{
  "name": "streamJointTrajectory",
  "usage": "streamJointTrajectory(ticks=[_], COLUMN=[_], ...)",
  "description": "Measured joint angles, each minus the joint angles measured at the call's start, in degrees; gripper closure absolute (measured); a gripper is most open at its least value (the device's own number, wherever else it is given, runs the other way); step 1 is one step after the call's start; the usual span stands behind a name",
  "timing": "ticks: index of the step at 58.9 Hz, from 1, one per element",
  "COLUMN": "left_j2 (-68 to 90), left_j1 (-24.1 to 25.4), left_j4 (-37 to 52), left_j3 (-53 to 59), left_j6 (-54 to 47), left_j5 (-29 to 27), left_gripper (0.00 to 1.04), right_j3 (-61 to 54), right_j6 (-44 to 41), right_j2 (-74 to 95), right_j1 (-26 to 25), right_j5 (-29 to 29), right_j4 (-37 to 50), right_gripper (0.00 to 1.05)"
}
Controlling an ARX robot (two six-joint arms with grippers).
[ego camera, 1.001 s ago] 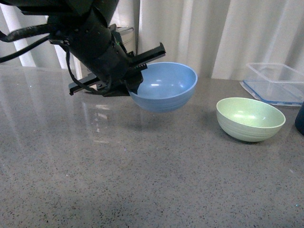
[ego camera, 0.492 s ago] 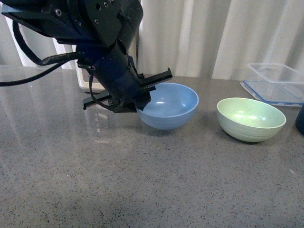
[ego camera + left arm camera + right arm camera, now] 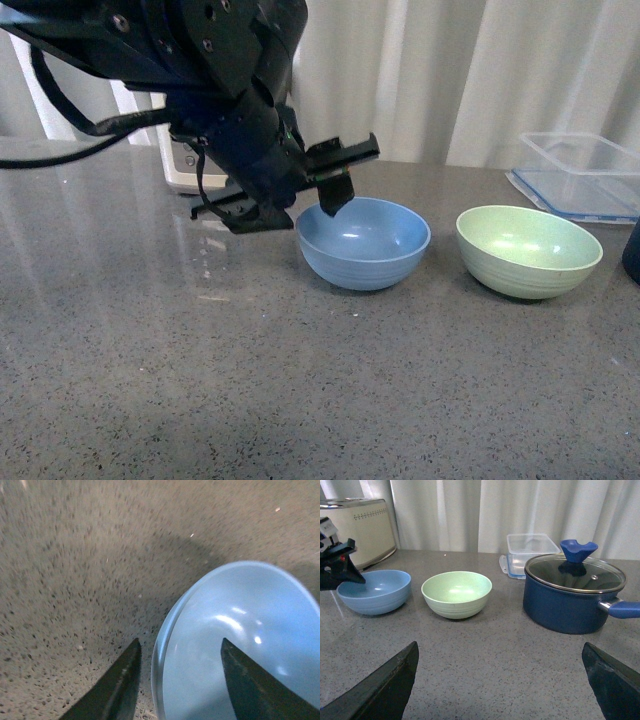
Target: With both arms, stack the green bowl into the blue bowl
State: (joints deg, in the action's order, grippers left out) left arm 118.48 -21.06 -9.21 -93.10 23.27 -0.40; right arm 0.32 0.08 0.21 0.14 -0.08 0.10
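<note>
The blue bowl [image 3: 364,243] stands upright on the grey countertop [image 3: 300,380], mid-table. The green bowl [image 3: 528,250] stands upright to its right, apart from it. My left gripper [image 3: 300,195] is open just above the blue bowl's left rim, one finger over the inside and one outside the rim. In the left wrist view the blue bowl's [image 3: 240,645] rim passes between the two open fingers [image 3: 117,685]. My right gripper [image 3: 500,672] is open and empty, low over bare counter, with both bowls, blue [image 3: 374,591] and green [image 3: 456,593], ahead of it.
A clear plastic container [image 3: 580,175] stands at the back right. A dark blue pot with a glass lid [image 3: 572,592] stands right of the green bowl. A cream toaster [image 3: 357,530] stands behind the blue bowl. Curtains hang behind the counter.
The left arm lowered the blue bowl from the air onto the counter and moved it a little right. The jaws have opened and let the rim go.
</note>
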Motion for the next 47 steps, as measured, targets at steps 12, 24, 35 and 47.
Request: streamJointTrajectory(ticks=[12,24,35,47], left_j2=[-18.69,-31.71,-39.06,-47.32], left_j1=[0.37,5.62,9.35,12.33], left_j4=[28.22,50.1,55.25,57.88], left_j3=[18.14,44.48,60.63,70.99], left_j6=[-13.16,-21.38,-22.36,-22.8], left_j5=[-13.79,-14.73,-11.04,-7.96], left_gripper=[0.4,0.78,1.01,1.01], right_j3=[0.0,0.0,0.0,0.0], right_j6=[0.0,0.0,0.0,0.0], right_j2=[0.0,0.0,0.0,0.0], right_j1=[0.0,0.0,0.0,0.0], right_j5=[0.0,0.0,0.0,0.0], right_j4=[0.0,0.0,0.0,0.0], right_gripper=[0.1,0.1,0.1,0.1])
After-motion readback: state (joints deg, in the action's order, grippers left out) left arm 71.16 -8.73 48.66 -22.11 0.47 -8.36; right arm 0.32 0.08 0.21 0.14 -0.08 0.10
